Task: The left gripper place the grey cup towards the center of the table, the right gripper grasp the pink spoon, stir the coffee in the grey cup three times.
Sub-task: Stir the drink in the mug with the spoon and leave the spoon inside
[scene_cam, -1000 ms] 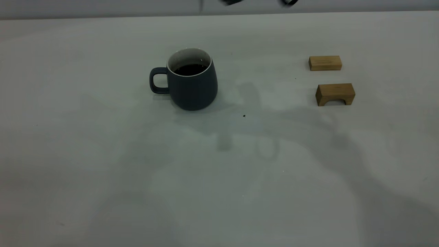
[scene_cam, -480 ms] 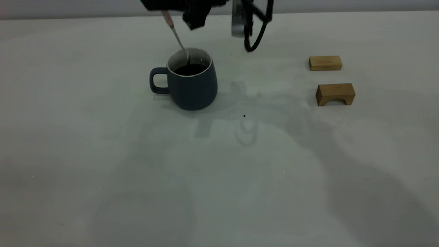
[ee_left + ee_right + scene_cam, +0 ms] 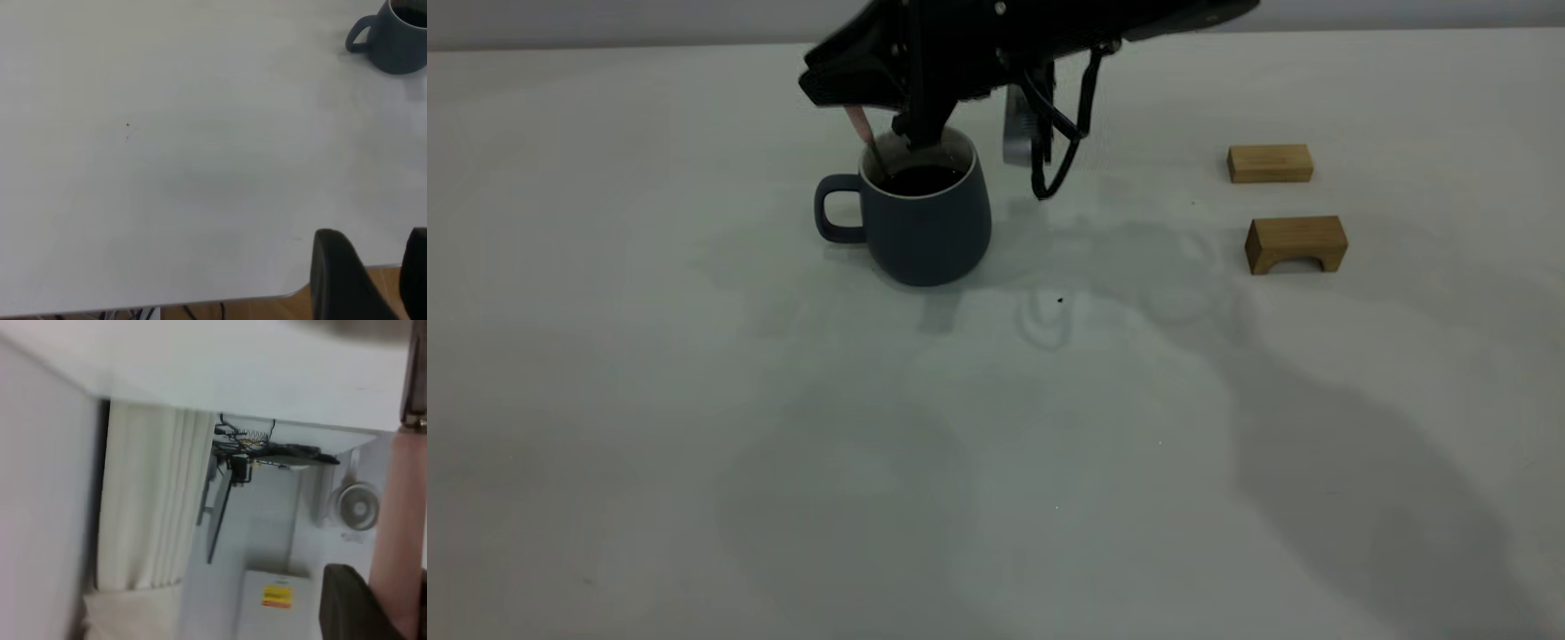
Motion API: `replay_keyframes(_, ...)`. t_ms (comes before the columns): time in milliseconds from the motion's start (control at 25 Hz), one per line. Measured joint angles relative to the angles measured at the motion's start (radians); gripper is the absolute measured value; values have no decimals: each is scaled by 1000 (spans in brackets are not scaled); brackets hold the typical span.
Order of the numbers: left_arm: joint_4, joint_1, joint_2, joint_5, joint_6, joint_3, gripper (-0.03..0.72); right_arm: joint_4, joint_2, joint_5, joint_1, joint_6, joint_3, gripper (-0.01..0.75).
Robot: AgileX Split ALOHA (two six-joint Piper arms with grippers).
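The right gripper (image 3: 898, 116) hangs over the grey cup (image 3: 925, 218), seemingly clamped on the pink spoon (image 3: 861, 126) dipped toward the coffee (image 3: 920, 180), so stirring is in hand and calls for small circles inside the rim

A robot test room, more like a lab than a home.

You work at a wide, plain off-white table (image 3: 996, 444) where only a grey cup of coffee and two wooden blocks (image 3: 1270, 164) lie as props. In the right wrist view you see a pale curtain (image 3: 153, 500), loose cables (image 3: 247, 440), a black stand (image 3: 223, 513) and a white box with a yellow label (image 3: 275, 597). The left wrist view shows a wooden floor (image 3: 267, 310) below the table edge.
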Motion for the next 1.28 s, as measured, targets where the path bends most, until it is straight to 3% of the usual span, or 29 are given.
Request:
replay_keyframes(160, 0, 0, 0, 0, 0, 0, 299, -81, 0, 20, -43, 12, -7, 137)
replay_keyframes(400, 1, 0, 0, 0, 0, 0, 299, -172, 0, 32, -69, 315, -7, 137)
replay_keyframes(480, 1, 0, 0, 0, 0, 0, 299, -173, 0, 37, -57, 330, -7, 137)
replay_keyframes(760, 1, 0, 0, 0, 0, 0, 299, -106, 0, 46, -48, -113, -7, 137)
replay_keyframes(840, 1, 0, 0, 0, 0, 0, 299, -132, 0, 71, -66, -132, -7, 137)
replay_keyframes(1120, 1, 0, 0, 0, 0, 0, 299, -199, 0, 131, -105, 228, -7, 137)
replay_keyframes(1280, 1, 0, 0, 0, 0, 0, 299, -180, 0, 113, -57, 223, -7, 137)
